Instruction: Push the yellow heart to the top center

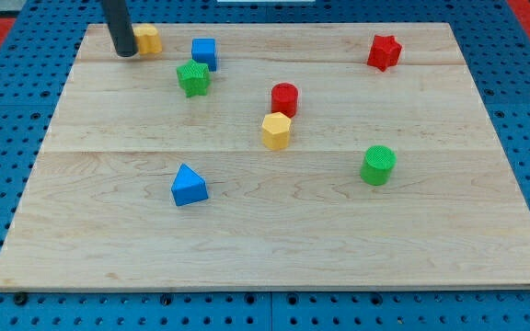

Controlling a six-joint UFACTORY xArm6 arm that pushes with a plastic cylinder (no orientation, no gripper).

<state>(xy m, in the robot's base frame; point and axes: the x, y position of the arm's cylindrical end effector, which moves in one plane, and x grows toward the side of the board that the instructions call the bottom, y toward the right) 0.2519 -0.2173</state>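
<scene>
Rod tip (125, 53) (no fingers, nothing grasped) touches left side of yellow heart (148, 39) at board's (274, 239) top-left corner. Push toward top center barely begun.

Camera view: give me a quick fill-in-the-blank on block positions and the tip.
1. My tip sits just left of the ____ heart.
2. The blue cube is above-right of the ____ star.
3. The red cylinder is just above the ____ hexagon.

Missing words: yellow; green; yellow
</scene>
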